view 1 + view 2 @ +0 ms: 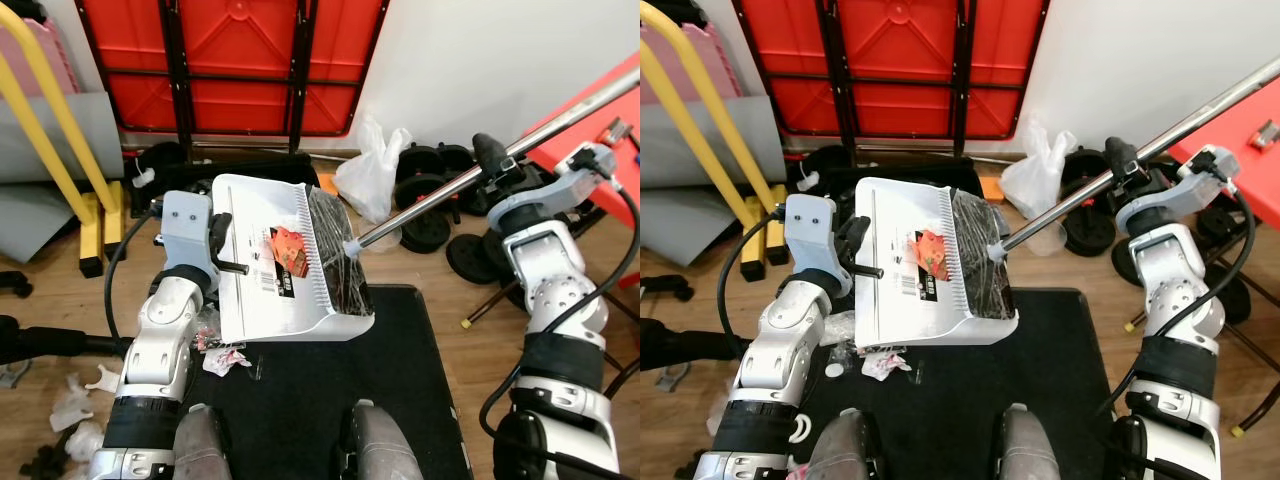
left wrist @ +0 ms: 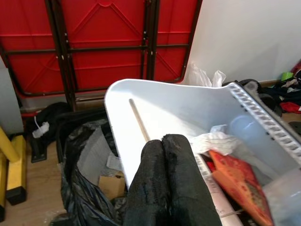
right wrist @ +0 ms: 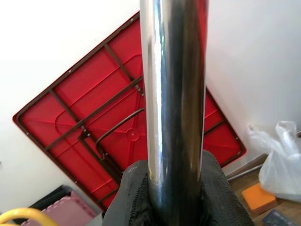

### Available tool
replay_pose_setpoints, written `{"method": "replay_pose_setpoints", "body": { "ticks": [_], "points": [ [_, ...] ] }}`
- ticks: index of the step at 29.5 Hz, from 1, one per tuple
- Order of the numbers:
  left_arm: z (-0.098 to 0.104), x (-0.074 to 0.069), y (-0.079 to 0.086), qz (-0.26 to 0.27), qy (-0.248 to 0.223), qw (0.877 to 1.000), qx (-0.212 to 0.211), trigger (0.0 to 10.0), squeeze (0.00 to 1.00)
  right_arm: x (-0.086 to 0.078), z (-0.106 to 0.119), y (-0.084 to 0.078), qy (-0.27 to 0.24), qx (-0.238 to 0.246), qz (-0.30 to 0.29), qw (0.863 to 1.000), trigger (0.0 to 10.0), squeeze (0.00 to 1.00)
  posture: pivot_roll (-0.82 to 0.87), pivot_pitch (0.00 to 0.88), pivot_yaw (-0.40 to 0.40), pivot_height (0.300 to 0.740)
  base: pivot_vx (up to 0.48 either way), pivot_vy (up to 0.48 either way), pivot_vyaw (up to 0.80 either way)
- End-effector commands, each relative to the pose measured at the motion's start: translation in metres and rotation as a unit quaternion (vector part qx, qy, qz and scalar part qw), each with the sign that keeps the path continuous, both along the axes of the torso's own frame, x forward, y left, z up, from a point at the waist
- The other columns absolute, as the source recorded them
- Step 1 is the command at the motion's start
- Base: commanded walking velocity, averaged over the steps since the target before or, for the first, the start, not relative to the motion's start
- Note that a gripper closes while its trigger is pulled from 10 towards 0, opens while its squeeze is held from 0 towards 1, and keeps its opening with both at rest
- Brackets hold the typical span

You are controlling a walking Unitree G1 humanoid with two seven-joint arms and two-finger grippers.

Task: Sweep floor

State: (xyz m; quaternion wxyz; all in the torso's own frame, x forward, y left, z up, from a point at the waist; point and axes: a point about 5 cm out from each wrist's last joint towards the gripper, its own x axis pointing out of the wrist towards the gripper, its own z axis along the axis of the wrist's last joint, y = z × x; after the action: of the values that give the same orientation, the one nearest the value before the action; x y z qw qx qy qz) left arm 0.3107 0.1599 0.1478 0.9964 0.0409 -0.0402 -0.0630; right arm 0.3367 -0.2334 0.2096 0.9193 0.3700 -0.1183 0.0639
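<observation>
My left gripper (image 1: pixel 228 252) is shut on the handle of a white dustpan (image 1: pixel 262 300), held raised and tilted above the black mat. In the pan lie a red wrapper (image 1: pixel 290 250) and white tissue (image 2: pixel 214 140). The broom's black head (image 1: pixel 340 262) rests against the pan's toothed edge. Its silver pole (image 1: pixel 480 170) rises to the upper right, where my right gripper (image 1: pixel 492 160) is shut on it. In the left wrist view the black fingers (image 2: pixel 162 188) are pressed together, with an open black rubbish bag (image 2: pixel 87 165) below the pan. The right wrist view looks up along the pole (image 3: pixel 171 94).
A red folded table (image 1: pixel 230 60) leans on the wall ahead, with a yellow frame (image 1: pixel 60 130) at the left. A white plastic bag (image 1: pixel 372 175) and black weight plates (image 1: pixel 430 200) lie at the right. Paper scraps (image 1: pixel 225 360) lie beside the black mat (image 1: pixel 400 400).
</observation>
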Motion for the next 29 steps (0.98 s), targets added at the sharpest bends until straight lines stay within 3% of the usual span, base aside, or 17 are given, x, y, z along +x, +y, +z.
{"method": "replay_pose_setpoints", "body": {
  "ticks": [1, 11, 29],
  "points": [
    [-0.008, -0.004, -0.003, 0.002, 0.014, 1.000, 0.013, 10.0, 0.00, -0.005, 0.007, -0.002, -0.021, 0.002, -0.006, 1.000, 10.0, 0.00, -0.15, 0.059, -0.161, 0.717, 0.000, 0.000, 0.00],
    [-0.011, -0.007, -0.003, -0.002, 0.010, 1.000, 0.026, 10.0, 0.00, -0.011, -0.007, -0.001, -0.001, 0.001, -0.008, 1.000, 10.0, 0.00, -0.14, 0.043, -0.163, 0.740, 0.000, 0.000, 0.00],
    [-0.012, -0.010, -0.006, -0.028, 0.014, 0.999, 0.028, 10.0, 0.00, -0.018, -0.029, -0.003, 0.035, -0.005, -0.031, 0.999, 10.0, 0.00, -0.13, 0.026, -0.150, 0.740, 0.000, 0.000, 0.00]
  ]
}}
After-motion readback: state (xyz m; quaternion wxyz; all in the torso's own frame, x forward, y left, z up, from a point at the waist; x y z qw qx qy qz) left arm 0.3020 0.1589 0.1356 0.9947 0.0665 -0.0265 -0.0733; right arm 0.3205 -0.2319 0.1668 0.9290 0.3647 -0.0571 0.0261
